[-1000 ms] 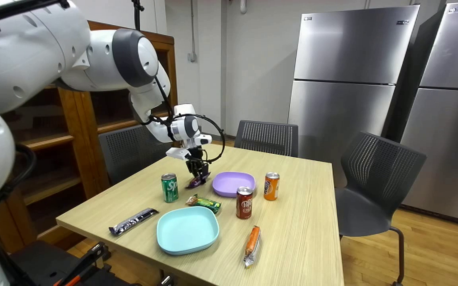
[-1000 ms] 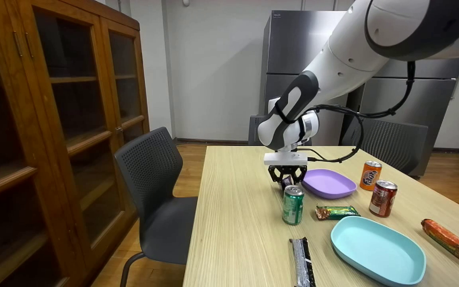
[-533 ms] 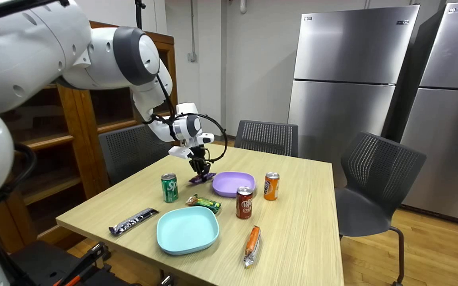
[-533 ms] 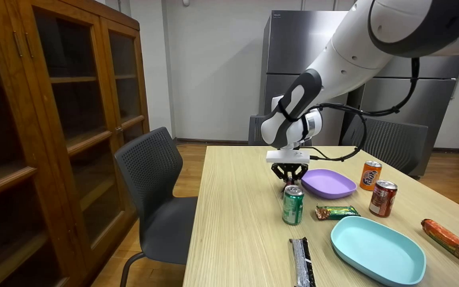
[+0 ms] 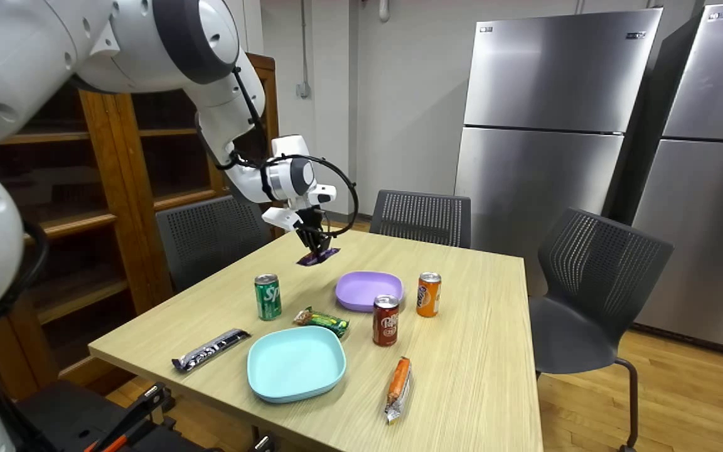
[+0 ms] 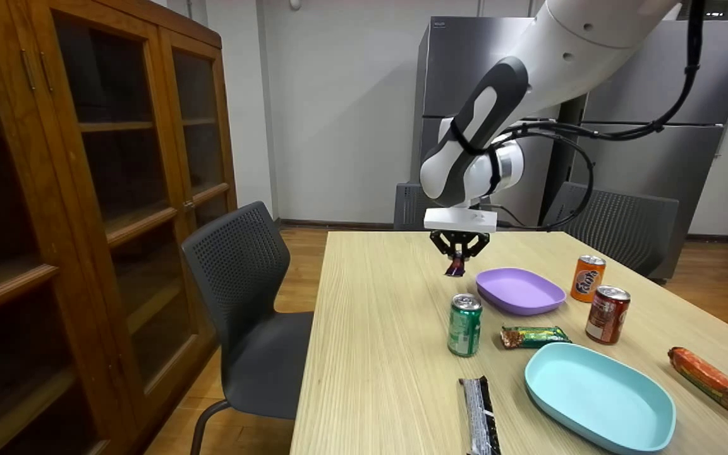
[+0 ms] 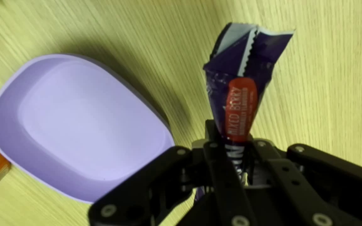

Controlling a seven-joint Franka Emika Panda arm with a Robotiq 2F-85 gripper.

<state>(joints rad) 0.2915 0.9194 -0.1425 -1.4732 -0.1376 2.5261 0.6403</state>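
Observation:
A purple wrapped bar (image 7: 240,94) with a red "mixed berry" patch is pinched at its middle by my gripper (image 7: 233,139). The jaws are shut on it, and the linkage covers its lower part. Both exterior views show the bar (image 5: 311,259) (image 6: 455,268) held above the table under the gripper (image 5: 318,248) (image 6: 459,253). Closest by is an empty purple tray (image 7: 80,116), left of the bar in the wrist view. In an exterior view, a green Sprite can (image 6: 464,330) stands nearer the camera than the held bar.
Around the trays stand a Dr Pepper can (image 5: 386,323) and an orange Fanta can (image 5: 428,295). A green bar (image 5: 327,321), a silver-black bar (image 5: 211,349) and an orange bar (image 5: 398,389) lie near a light-blue tray (image 5: 297,364). Chairs (image 6: 244,303) flank the table.
The gripper closed on the purple bar, which turned slightly on the table. Arm and bar then rose off the tabletop. The trays, cans and other bars have stayed put.

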